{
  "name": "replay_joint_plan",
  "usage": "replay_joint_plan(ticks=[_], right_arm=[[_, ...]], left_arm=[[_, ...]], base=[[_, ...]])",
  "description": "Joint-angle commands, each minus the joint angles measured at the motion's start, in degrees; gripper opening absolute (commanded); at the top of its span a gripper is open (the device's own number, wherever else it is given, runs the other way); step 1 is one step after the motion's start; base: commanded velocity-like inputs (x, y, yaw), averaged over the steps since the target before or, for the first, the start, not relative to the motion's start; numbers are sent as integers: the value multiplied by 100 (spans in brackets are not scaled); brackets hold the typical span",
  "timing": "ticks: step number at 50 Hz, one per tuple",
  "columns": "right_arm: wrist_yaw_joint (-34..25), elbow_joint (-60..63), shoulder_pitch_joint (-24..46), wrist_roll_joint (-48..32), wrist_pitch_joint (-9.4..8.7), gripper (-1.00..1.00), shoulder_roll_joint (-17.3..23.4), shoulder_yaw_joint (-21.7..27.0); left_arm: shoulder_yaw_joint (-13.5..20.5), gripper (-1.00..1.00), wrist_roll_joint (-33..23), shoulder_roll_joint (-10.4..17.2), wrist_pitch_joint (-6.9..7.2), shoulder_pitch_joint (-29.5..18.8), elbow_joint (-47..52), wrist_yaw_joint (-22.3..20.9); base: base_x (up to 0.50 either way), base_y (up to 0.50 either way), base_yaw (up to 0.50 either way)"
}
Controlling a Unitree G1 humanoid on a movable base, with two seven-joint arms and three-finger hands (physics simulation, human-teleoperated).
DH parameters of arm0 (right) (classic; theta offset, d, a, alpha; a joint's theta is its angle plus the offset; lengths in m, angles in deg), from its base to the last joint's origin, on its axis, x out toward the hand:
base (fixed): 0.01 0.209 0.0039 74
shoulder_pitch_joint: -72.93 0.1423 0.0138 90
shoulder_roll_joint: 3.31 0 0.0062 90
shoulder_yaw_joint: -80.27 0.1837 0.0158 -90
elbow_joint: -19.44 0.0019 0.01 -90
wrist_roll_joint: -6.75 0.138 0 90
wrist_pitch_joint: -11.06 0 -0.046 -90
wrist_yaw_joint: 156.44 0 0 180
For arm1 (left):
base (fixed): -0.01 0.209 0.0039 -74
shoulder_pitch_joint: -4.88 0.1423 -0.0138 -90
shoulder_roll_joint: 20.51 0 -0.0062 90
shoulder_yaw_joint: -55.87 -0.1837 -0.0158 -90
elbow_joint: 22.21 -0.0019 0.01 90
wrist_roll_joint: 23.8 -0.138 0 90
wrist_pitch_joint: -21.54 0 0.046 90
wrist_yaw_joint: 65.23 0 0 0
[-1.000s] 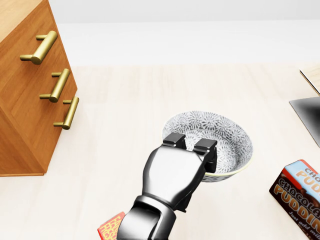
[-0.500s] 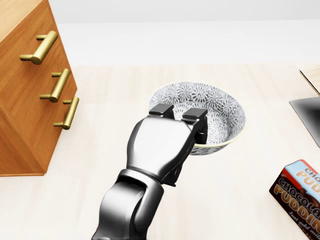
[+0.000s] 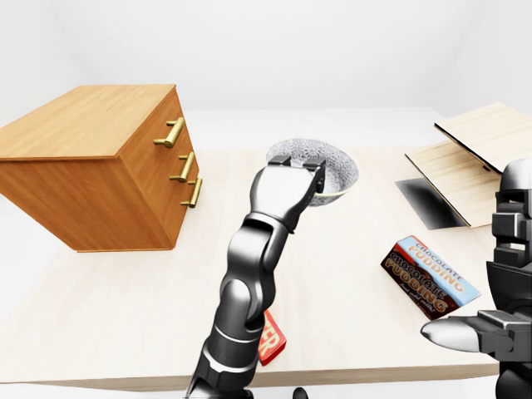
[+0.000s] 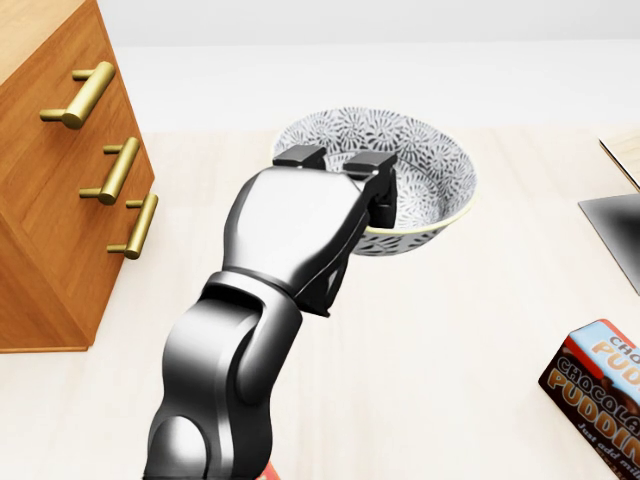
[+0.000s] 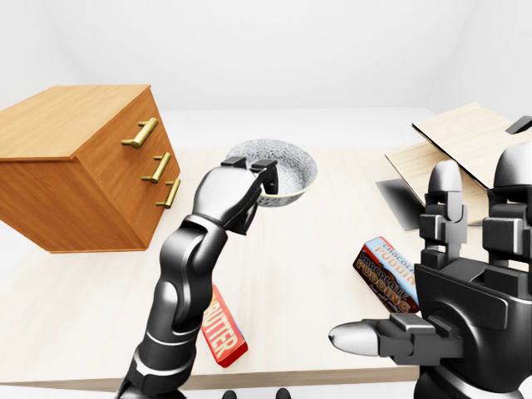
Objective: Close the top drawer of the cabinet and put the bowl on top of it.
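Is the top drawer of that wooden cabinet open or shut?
Shut: the top drawer lies flush with the rest of the cabinet face, and nothing juts out.

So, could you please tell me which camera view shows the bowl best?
The head view: the bowl is largest there, its patterned inside clear, the left robot hand gripping its rim. Both eye views show it smaller.

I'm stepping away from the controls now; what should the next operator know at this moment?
Left hand shut on the bowl at its rim; bowl right of the cabinet in the head view.
Right hand open, empty, at the right-eye view's lower right.
Done: top drawer looks shut, level with the two below.
Left: carry the bowl onto the cabinet's top.
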Motion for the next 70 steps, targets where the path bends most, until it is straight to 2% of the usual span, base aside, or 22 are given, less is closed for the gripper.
replay_joint_plan(ticks=[1,7,10,16,23,27,35,41,47,56,61,62,70], right_arm=[[-63,0,63,-74,0,100,-70,33],[-67,-3,75,-101,0,100,-80,18],[-74,0,76,-109,0,100,-82,16],[-62,0,73,-97,0,100,-65,8],[-42,0,52,-128,0,100,-47,-52],[-51,0,63,-152,0,100,-56,-60],[-54,0,81,-106,0,100,-50,0],[-70,-27,117,-144,0,100,-64,-1],[-91,-10,81,-197,0,100,-95,-55],[-57,0,47,-176,0,100,-60,-93],[-46,0,41,-169,0,100,-50,-100],[-52,0,36,-201,0,100,-59,-132],[-83,-26,61,-254,0,100,-92,-145]], left_arm=[[353,-100,109,135,0,-653,-108,-158],[478,-100,211,271,0,-975,-221,-223],[597,-100,178,384,0,-1352,-288,-373],[681,-100,208,493,0,-1597,-293,-480],[910,-100,334,757,0,-2090,-371,-686],[1089,-100,500,1004,0,-2447,-518,-713],[1305,-100,819,1462,0,-2819,-699,-678],[1628,-100,1319,2055,0,-3356,-972,-588],[1747,-100,1694,2494,0,-3639,-1198,-451],[1764,-100,1834,2781,0,-3831,-1288,-436],[1754,-100,1849,2793,0,-3833,-1291,-429],[1897,-100,1942,2982,0,-4019,-1523,-339],[1987,-100,2146,3358,0,-4132,-1641,-249]], base=[[0,0,0],[0,0,0],[0,0,0],[0,0,0],[0,0,0],[0,0,0],[0,0,0],[0,0,0],[0,0,0],[0,0,0],[0,0,0],[0,0,0],[0,0,0]])
